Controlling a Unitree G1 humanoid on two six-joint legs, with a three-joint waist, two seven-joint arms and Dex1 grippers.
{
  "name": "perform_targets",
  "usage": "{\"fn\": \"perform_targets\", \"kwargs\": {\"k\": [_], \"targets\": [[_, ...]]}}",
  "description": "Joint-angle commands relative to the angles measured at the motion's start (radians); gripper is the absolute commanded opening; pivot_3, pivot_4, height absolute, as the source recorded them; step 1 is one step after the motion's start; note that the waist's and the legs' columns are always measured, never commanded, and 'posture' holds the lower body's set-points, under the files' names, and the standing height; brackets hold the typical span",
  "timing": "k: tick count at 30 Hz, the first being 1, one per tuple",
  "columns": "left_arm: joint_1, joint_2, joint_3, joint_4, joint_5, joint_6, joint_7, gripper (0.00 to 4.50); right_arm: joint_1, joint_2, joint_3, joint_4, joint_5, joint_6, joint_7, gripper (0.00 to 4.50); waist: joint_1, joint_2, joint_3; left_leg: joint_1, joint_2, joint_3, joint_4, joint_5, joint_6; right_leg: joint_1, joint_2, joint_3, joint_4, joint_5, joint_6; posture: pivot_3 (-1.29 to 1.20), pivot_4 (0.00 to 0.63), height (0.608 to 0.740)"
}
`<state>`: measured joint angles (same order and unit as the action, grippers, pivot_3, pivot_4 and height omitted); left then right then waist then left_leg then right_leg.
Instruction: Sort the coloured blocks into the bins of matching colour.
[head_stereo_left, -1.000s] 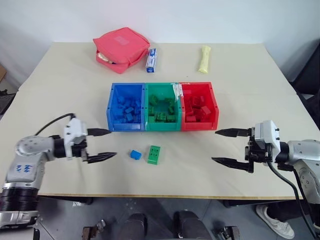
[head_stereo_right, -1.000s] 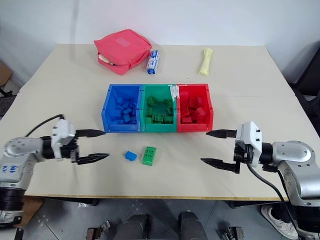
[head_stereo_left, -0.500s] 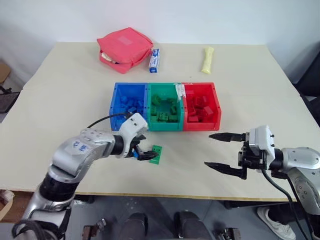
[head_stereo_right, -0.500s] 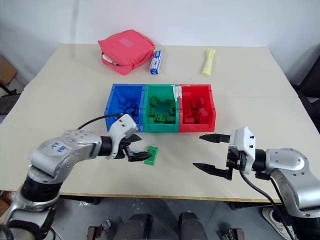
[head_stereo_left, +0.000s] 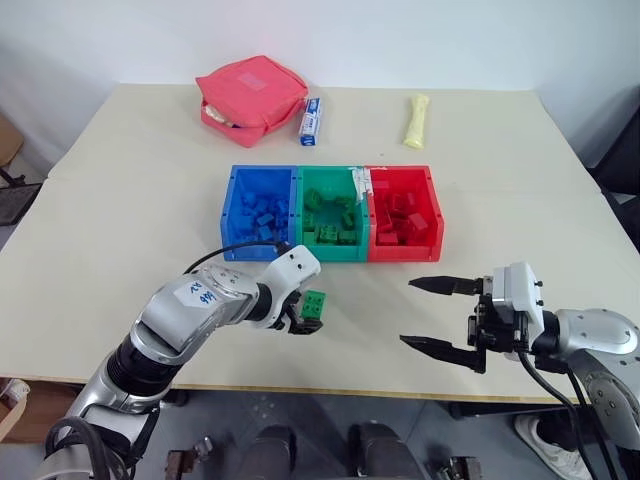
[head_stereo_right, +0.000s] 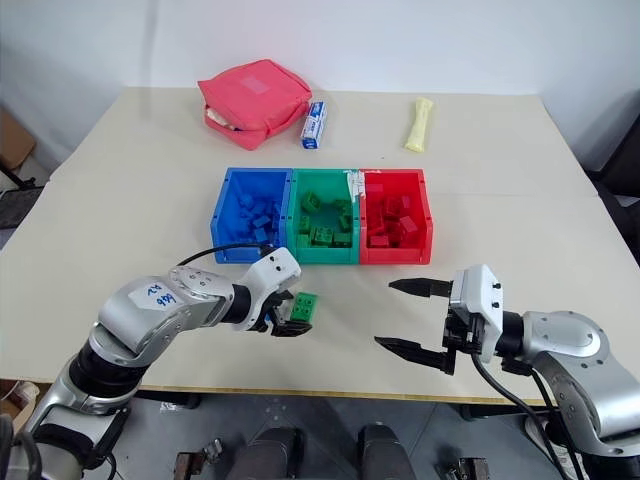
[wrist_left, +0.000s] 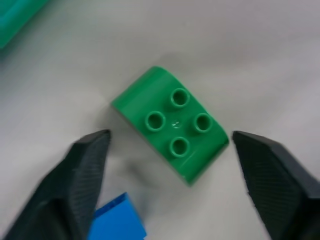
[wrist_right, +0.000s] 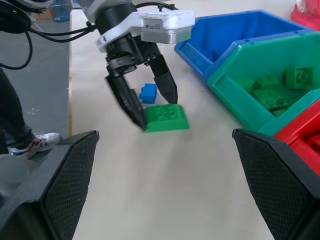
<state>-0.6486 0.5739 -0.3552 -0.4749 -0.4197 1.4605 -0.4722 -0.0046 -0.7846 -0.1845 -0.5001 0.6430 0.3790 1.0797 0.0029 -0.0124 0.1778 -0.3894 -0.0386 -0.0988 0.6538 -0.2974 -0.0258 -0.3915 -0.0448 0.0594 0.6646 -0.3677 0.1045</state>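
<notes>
A green block (wrist_left: 172, 122) lies studs up on the table in front of the bins. My left gripper (head_stereo_left: 305, 320) points down over it, open, with one finger (wrist_left: 85, 170) on each side of the block and a gap showing between finger and block. A small blue block (wrist_right: 148, 92) lies just beside it, close to the left gripper. The joined blue bin (head_stereo_left: 229, 215), green bin (head_stereo_left: 332, 253) and red bin (head_stereo_left: 437, 215) each hold several bricks of their own colour. My right gripper (head_stereo_left: 411, 312) hovers open and empty to the right, pointing left.
A pink zip pouch (head_stereo_left: 252, 85), a small blue-and-white box (head_stereo_left: 308, 108) and a pale yellow tube (head_stereo_left: 414, 106) lie at the far side of the table. The table's front edge (head_stereo_left: 330, 385) runs just below both grippers.
My left gripper swung right from the table's left side, tipped downward over the green block, and its fingers narrowed. The right gripper drifted slightly left and stayed open.
</notes>
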Motion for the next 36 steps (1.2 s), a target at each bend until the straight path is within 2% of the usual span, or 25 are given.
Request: {"fn": "perform_targets", "kwargs": {"k": [1, 5, 6, 8, 10, 12, 17, 22, 26, 32, 33, 36], "targets": [[0.031, 0.008, -0.024, 0.007, 0.000, -0.015, -0.005, 2.79, 0.014, -0.008, -0.020, -0.046, 0.015, -0.020, 0.007, 4.50, 0.000, 0.000, 0.000, 0.000, 0.000, 0.000, 0.000, 0.000, 0.000, 0.000, 0.000, 0.000, 0.000, 0.000, 0.000, 0.00, 0.150, 0.740], [0.041, -0.028, 0.017, 0.021, -0.013, -0.092, -0.019, 1.58, 0.026, 0.000, -0.021, -0.037, 0.000, -0.039, -0.001, 4.50, 0.003, 0.000, 0.000, 0.000, 0.000, 0.000, 0.000, 0.000, 0.000, 0.001, 0.000, 0.000, 0.000, 0.000, 0.000, 0.00, 0.150, 0.740], [0.039, -0.054, 0.069, 0.023, -0.059, -0.090, -0.053, 1.45, 0.034, 0.000, -0.026, -0.038, -0.002, -0.042, -0.001, 4.50, 0.005, 0.000, 0.000, 0.000, 0.000, 0.000, 0.000, 0.000, 0.000, 0.001, 0.000, 0.000, 0.000, 0.000, 0.000, 0.00, 0.150, 0.740], [0.036, -0.049, 0.125, 0.026, -0.094, -0.146, -0.113, 1.44, 0.050, 0.000, -0.040, -0.042, -0.003, -0.048, -0.008, 4.50, 0.014, 0.000, 0.000, 0.000, 0.000, 0.000, 0.001, 0.000, 0.000, 0.000, 0.000, 0.000, 0.000, 0.000, 0.000, 0.00, 0.150, 0.740], [0.045, 0.016, 0.131, 0.042, -0.074, -0.303, -0.203, 1.44, 0.081, 0.004, -0.063, -0.054, 0.004, -0.051, -0.023, 4.50, 0.019, 0.000, 0.000, -0.001, 0.000, 0.000, 0.002, 0.000, 0.000, 0.000, 0.000, 0.000, -0.001, 0.000, 0.000, 0.00, 0.150, 0.740], [0.055, 0.032, 0.159, 0.089, -0.053, -0.476, -0.267, 1.44, 0.120, 0.027, -0.092, -0.072, 0.006, -0.062, -0.055, 4.50, 0.019, 0.000, 0.000, -0.001, 0.000, 0.000, 0.001, 0.000, 0.000, 0.000, 0.000, 0.000, -0.001, 0.000, 0.000, 0.00, 0.150, 0.740], [0.001, -0.096, 0.236, 0.267, 0.023, -0.852, -0.240, 1.44, 0.201, 0.114, -0.172, -0.125, 0.000, -0.084, -0.187, 4.50, 0.027, 0.000, 0.000, 0.000, 0.000, 0.000, 0.002, 0.000, 0.000, 0.001, 0.000, 0.000, -0.002, 0.001, 0.001, 0.00, 0.150, 0.740], [-0.134, -0.167, 0.169, 0.521, 0.188, -1.120, -0.233, 1.44, 0.205, 0.183, -0.302, -0.124, 0.017, -0.080, -0.349, 4.50, 0.028, 0.000, 0.000, -0.001, -0.001, 0.001, 0.004, 0.000, 0.001, 0.001, 0.000, 0.000, -0.002, 0.001, 0.002, 0.00, 0.150, 0.740], [-0.254, -0.225, 0.162, 0.753, 0.289, -1.126, -0.129, 1.44, 0.181, 0.200, -0.336, -0.122, 0.019, -0.072, -0.425, 4.50, 0.024, -0.001, 0.000, -0.001, -0.001, 0.002, 0.004, -0.001, 0.001, 0.001, 0.000, 0.000, 0.000, 0.001, 0.003, 0.00, 0.150, 0.740], [-0.285, -0.222, 0.157, 0.764, 0.302, -1.018, -0.185, 1.44, 0.186, 0.192, -0.326, -0.127, 0.016, -0.081, -0.425, 4.50, 0.012, -0.001, 0.000, -0.001, -0.001, 0.004, 0.002, -0.001, 0.002, -0.003, 0.001, 0.000, 0.008, 0.001, 0.003, 0.00, 0.150, 0.740], [-0.285, -0.218, 0.155, 0.755, 0.312, -1.001, -0.181, 2.16, 0.187, 0.192, -0.325, -0.126, 0.016, -0.082, -0.423, 4.50, 0.013, -0.001, 0.000, -0.001, -0.001, 0.004, 0.002, -0.001, 0.002, -0.003, 0.001, 0.000, 0.008, 0.001, 0.003, 0.00, 0.150, 0.740], [-0.251, -0.197, 0.194, 0.678, 0.278, -1.011, -0.215, 2.99, 0.174, 0.186, -0.322, -0.111, 0.017, -0.088, -0.409, 4.50, 0.012, -0.001, 0.000, -0.001, -0.001, 0.004, 0.004, -0.001, 0.002, -0.003, 0.001, 0.000, 0.006, 0.001, 0.003, 0.00, 0.150, 0.740]]}}
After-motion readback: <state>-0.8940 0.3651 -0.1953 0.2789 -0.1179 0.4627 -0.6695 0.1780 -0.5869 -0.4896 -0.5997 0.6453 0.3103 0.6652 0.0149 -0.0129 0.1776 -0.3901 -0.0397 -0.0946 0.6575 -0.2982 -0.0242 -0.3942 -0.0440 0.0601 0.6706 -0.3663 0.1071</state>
